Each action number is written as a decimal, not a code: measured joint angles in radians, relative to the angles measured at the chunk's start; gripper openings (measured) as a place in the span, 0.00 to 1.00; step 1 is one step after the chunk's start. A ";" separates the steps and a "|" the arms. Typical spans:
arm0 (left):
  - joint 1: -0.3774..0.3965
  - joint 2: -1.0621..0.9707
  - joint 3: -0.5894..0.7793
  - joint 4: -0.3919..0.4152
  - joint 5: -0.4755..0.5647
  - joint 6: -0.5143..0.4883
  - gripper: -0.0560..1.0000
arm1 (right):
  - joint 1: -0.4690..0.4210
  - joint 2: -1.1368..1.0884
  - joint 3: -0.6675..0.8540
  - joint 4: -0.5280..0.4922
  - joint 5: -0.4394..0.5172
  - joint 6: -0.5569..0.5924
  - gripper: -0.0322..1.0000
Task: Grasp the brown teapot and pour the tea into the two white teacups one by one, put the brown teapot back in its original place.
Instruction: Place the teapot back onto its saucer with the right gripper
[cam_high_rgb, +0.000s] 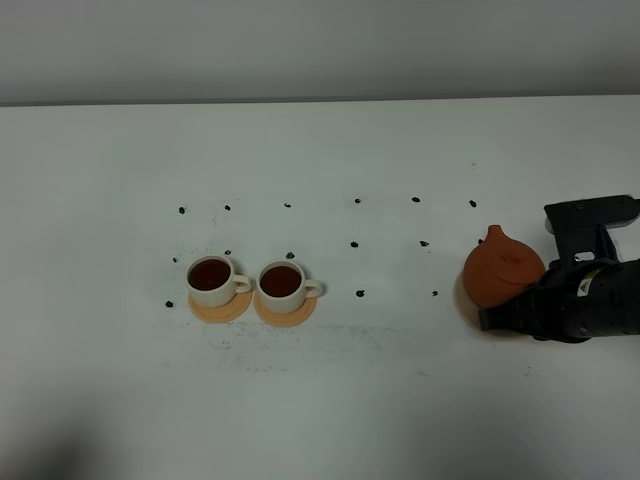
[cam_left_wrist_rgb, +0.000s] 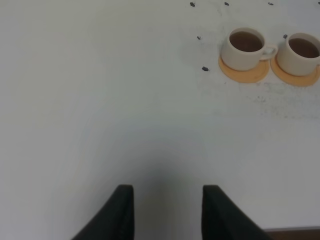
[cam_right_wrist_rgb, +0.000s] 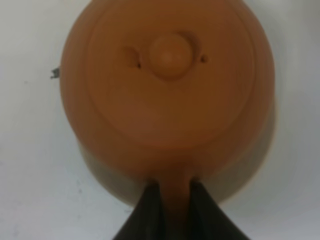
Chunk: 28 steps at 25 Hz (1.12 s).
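The brown teapot (cam_high_rgb: 503, 266) (cam_right_wrist_rgb: 170, 90) is at the right of the table, over a pale beige disc (cam_high_rgb: 462, 298) (cam_right_wrist_rgb: 257, 157); whether it rests on the disc I cannot tell. My right gripper (cam_high_rgb: 522, 302) (cam_right_wrist_rgb: 175, 212) is shut on the teapot's handle, one dark finger on each side. The two white teacups (cam_high_rgb: 212, 280) (cam_high_rgb: 283, 285) stand side by side at centre-left on orange coasters, both holding dark tea. They also show in the left wrist view, one cup (cam_left_wrist_rgb: 245, 47) beside the other cup (cam_left_wrist_rgb: 302, 52). My left gripper (cam_left_wrist_rgb: 167, 215) hangs open over bare table, holding nothing.
Small dark specks (cam_high_rgb: 357, 243) dot the white table between the cups and the teapot. An orange coaster (cam_high_rgb: 222, 306) lies under each cup. The table's near edge (cam_left_wrist_rgb: 295, 231) shows beside my left gripper. A grey wall runs behind the table.
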 joint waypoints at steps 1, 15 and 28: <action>0.000 0.000 0.000 0.000 0.000 0.000 0.35 | 0.000 0.000 0.000 0.005 0.000 0.000 0.11; 0.000 0.000 0.000 0.000 0.000 0.000 0.35 | 0.000 0.000 0.000 0.046 0.023 0.017 0.30; 0.000 0.000 0.000 0.000 0.000 0.000 0.35 | 0.000 -0.247 0.000 -0.008 0.124 0.046 0.65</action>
